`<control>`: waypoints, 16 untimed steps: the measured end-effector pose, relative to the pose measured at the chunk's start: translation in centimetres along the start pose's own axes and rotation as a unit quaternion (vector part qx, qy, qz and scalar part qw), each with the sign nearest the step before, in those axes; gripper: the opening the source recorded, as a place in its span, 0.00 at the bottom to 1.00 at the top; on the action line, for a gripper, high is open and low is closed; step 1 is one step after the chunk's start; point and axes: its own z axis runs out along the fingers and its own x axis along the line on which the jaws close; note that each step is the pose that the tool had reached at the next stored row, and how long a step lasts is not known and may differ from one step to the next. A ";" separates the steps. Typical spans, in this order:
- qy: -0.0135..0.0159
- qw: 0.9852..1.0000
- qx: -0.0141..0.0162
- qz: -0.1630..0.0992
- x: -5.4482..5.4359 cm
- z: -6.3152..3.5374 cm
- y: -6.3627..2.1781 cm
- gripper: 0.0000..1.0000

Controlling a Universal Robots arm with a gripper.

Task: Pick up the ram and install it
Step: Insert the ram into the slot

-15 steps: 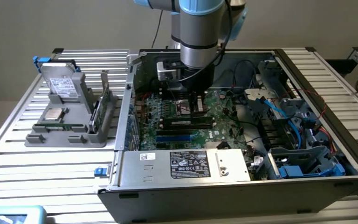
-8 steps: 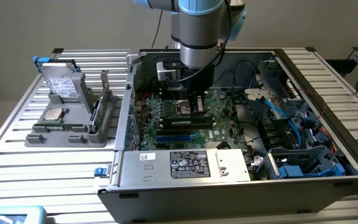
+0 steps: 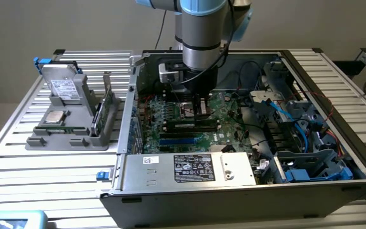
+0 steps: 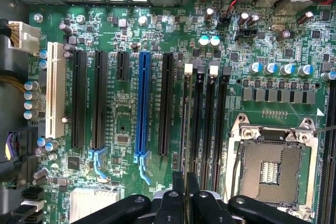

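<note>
Exterior view: arm reaches down into the open PC case (image 3: 234, 202) at frame centre, gripper (image 3: 200, 111) low over the green motherboard (image 3: 164, 117); a grey parts rack (image 3: 62, 141) stands outside the case at frame left. Wrist view: fingers (image 4: 178, 188) at bottom centre are pressed almost together, pinching the ram (image 4: 183, 129). It shows edge-on as a thin strip running up from the fingertips, along the leftmost of the four black memory slots (image 4: 210, 124), with the blue slot (image 4: 142, 108) left of it and the CPU socket (image 4: 270, 169) at lower right.
</note>
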 end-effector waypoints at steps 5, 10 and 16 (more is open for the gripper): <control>0.000 1.000 0.001 0.003 0.0 0.08 0.03 0.13; 0.000 1.000 0.002 0.003 0.0 0.17 0.04 0.13; 0.000 1.000 0.003 0.003 0.0 0.19 0.06 0.15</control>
